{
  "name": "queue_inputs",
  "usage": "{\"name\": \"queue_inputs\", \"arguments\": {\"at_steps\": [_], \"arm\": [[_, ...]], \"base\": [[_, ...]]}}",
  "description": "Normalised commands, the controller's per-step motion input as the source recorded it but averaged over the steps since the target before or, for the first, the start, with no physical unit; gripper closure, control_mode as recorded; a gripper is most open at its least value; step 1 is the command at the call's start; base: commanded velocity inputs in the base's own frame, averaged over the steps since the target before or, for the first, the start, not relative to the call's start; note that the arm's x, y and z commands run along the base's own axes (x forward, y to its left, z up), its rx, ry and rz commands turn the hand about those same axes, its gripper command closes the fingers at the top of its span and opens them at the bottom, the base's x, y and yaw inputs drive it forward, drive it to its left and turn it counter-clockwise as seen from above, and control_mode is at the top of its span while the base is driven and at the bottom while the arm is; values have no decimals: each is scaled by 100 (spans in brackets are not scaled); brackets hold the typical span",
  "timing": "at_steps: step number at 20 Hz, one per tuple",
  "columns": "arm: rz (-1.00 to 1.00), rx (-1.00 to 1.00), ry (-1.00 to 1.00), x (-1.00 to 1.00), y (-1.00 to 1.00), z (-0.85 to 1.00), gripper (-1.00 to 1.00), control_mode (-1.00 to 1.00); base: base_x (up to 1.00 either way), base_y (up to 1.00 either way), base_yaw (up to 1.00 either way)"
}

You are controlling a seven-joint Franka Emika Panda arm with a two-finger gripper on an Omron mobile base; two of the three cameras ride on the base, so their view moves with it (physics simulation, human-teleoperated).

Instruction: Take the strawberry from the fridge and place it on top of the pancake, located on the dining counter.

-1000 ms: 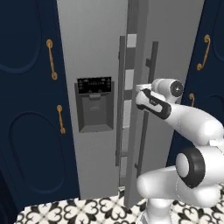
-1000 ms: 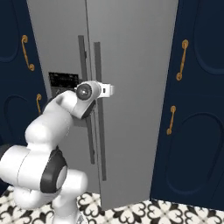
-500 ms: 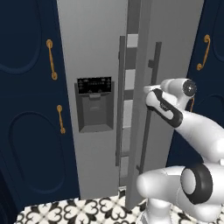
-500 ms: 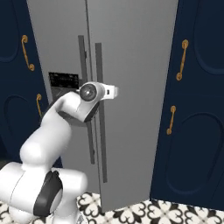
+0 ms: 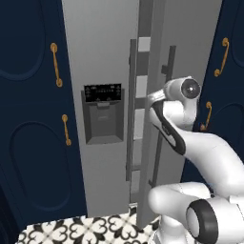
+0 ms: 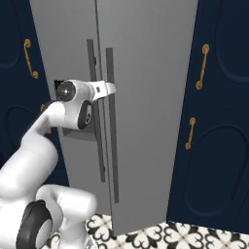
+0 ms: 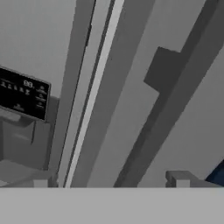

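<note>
Grey steel fronts nearly everything before the robot: the tall light-grey two-door fridge [image 5: 105, 57], with its black-panelled dispenser recess [image 5: 102, 114] in the left door, stands between navy blue cabinets [image 5: 28, 143]. The right door stands slightly ajar, and in the left base view a narrow vertical gap [image 5: 142, 86] with pale shelf edges shows at 9 o'clock from the arm's hand. The two-finger gripper [image 7: 109, 180] is spread wide and grips nothing. In the hand view its tips sit apart at 7 and 5 o'clock, and the long dark-grey vertical handle [image 7: 164, 109] of the right door runs between them, from 1 o'clock down toward 6 o'clock, without clearly touching either tip. That handle's long axis is upright in the room, so the fingers straddle it crosswise. The tiny red strawberry is hidden. It is presumably on a shelf behind the barely opened door, beyond the gap and at 12 o'clock from the gripper. The coming move likely turns on that gap. It is too narrow to reach through, so the door probably has to swing further toward 3 o'clock, where its hinge side lies, before the gripper can go in. The pancake and dining counter lie elsewhere.
</note>
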Motion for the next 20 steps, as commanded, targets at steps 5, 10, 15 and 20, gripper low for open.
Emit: {"name": "queue_inputs", "arguments": {"at_steps": [5,10,15,20], "arm": [[0,-45,12,35,89,5,-100,-100],[0,-38,5,40,44,0,-100,-100],[-3,-23,1,29,-4,-2,-100,-100],[-1,-20,5,49,0,-14,-100,-100]], "base": [[0,0,0],[0,0,0],[0,0,0],[0,0,0]]}}
